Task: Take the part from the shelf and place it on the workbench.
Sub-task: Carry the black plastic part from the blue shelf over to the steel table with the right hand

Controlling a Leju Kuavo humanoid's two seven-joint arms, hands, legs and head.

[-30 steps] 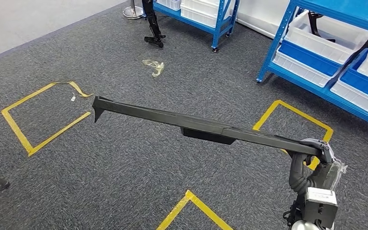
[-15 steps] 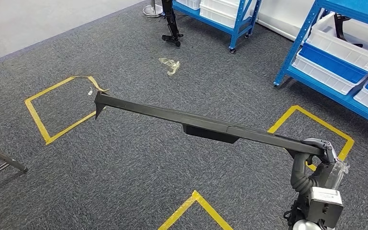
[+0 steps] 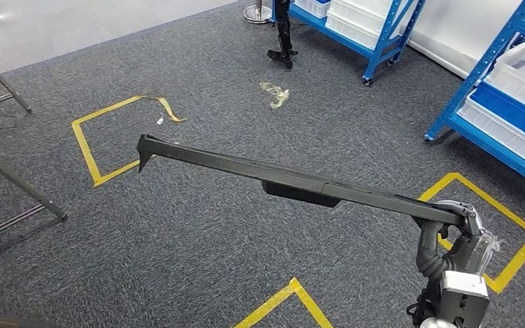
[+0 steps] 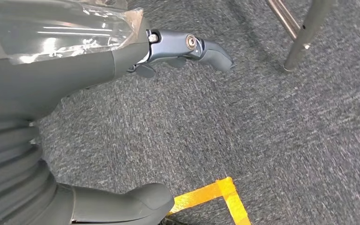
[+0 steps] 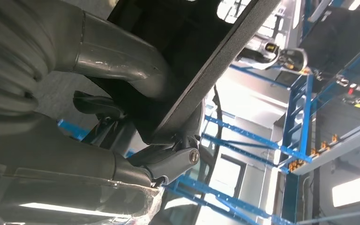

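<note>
The right hand point(image 3: 451, 225) grips one end of the long black part point(image 3: 294, 181), its fingers point(image 5: 122, 61) clenched round that end, so the part sticks out level across the front of the robot, well above the grey carpet point(image 3: 198, 246). The left hand point(image 4: 61, 108) hangs low with its fingers released and nothing in them.

The part is off the shelf and in the air, and the legs of a bench are in sight on the left, so the carry looks to be under way with the placing not yet done.

The main risk, as I judge it, is leverage. Held at one end only, the long part can sag or twist in the grasp, and any quick turn would swing the far tip point(image 3: 143, 145) in a wide arc. That tip could strike the metal bench legs point(image 3: 14, 181) on the robot's left, and the blue shelves point(image 3: 499, 102) on the right stand near the held end. A knock at the tip could wrench the part loose.

Open room lies straight ahead over the carpet, between the yellow tape squares point(image 3: 102, 140). A crumpled scrap of clear plastic point(image 3: 275, 94) lies further on, and could snag a foot. A slow turn, keeping the tip away from the bench legs, looks safest.
</note>
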